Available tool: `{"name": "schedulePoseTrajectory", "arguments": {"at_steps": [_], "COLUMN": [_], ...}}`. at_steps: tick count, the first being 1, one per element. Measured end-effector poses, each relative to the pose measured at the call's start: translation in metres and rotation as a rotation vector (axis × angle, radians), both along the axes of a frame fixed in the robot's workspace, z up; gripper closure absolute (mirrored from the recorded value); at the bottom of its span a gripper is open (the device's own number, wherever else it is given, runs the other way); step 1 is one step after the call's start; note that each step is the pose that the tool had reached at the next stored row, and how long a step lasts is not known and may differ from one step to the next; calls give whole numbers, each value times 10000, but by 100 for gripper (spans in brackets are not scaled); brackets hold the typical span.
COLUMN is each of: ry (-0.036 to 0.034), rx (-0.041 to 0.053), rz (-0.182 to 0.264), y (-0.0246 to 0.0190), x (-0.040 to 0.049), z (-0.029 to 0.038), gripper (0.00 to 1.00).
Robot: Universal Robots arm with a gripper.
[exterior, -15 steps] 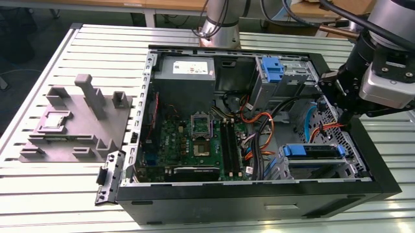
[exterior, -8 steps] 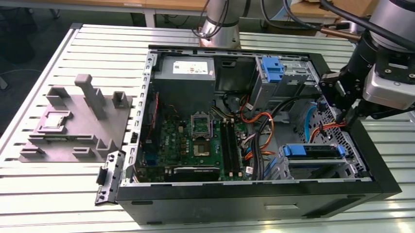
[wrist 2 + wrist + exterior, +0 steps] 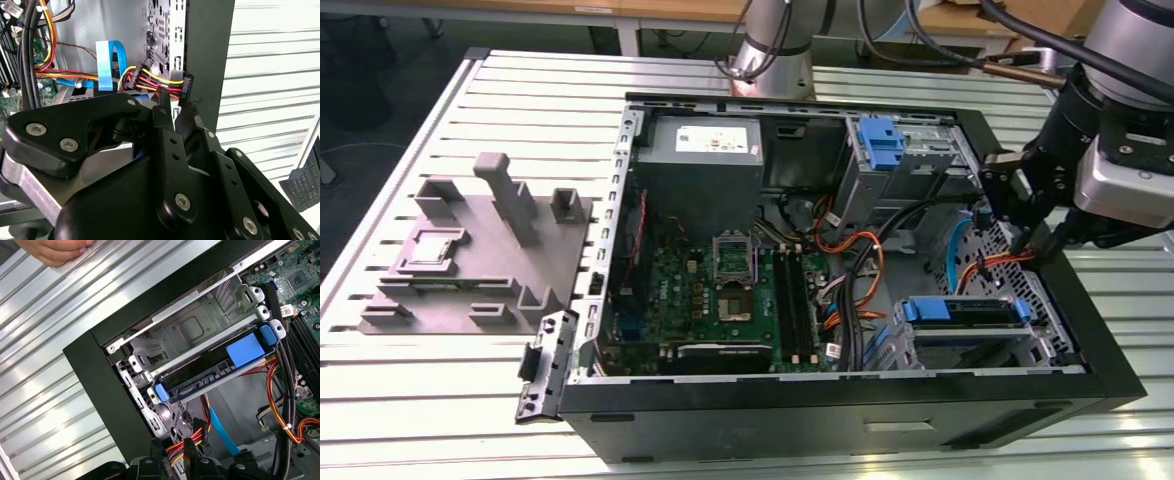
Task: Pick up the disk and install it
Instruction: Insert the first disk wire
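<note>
The disk sits in the case's bay; a hand rests nearby.

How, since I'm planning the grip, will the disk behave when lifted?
The disk looks like a flat, rigid slab, so probably stiff and fairly heavy. Its blue frame looks like smooth plastic, possibly slippery. Seated in the metal cage, it would likely slide rather than roll.
</note>
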State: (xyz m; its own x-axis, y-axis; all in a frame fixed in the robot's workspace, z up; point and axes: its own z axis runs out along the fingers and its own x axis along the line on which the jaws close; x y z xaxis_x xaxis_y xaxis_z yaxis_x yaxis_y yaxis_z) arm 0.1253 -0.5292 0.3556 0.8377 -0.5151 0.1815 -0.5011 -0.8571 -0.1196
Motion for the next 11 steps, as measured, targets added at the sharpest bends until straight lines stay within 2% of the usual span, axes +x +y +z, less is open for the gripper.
{"name": "schedulePoseTrajectory", "arguments": {"at_steps": [4, 11], "ry": [0, -1], "rx": [-43, -54], "rz": [91, 207], "y": [3, 10], "x": [27, 53], "z": [-7, -11], "gripper": [69, 69]}}
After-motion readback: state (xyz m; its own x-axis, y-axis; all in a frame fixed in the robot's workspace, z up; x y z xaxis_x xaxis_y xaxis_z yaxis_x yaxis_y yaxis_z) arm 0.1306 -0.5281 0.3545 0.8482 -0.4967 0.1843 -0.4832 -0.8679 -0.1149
